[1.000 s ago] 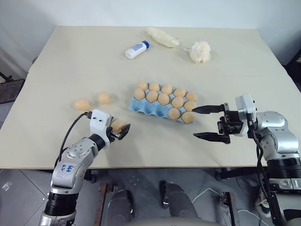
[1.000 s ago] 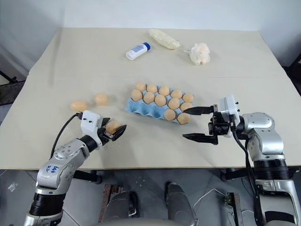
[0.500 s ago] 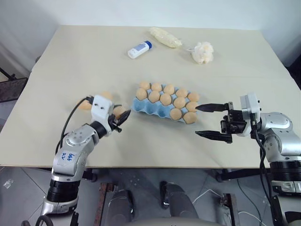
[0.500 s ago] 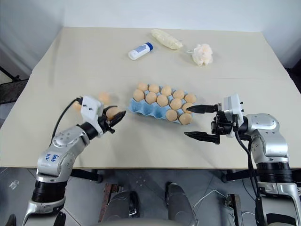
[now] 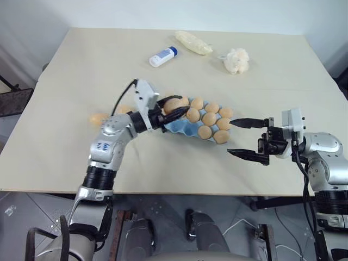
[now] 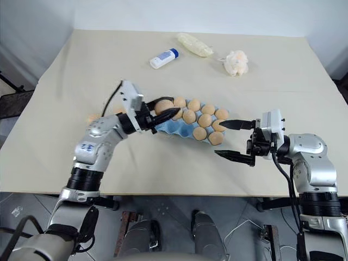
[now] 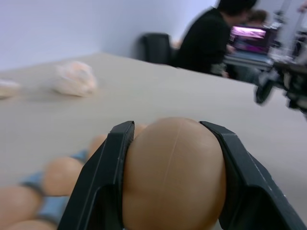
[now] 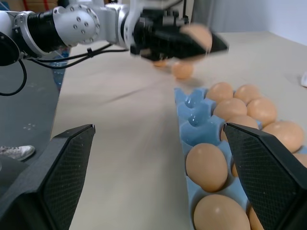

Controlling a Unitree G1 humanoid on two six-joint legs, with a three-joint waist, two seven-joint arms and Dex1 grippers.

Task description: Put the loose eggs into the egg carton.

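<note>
We can't read any text here. The white bottle [image 5: 163, 56] has a blue label patch, but its print is too small to make out. The left forearm [image 5: 104, 148] carries blue handwritten marks, not legible either. No brands, numbers or signs elsewhere.

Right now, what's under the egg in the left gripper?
The left gripper holds its egg over the carton, at the end farthest from the right gripper. Blue empty cups show beside it; the cup straight below is covered by the fingers.
</note>
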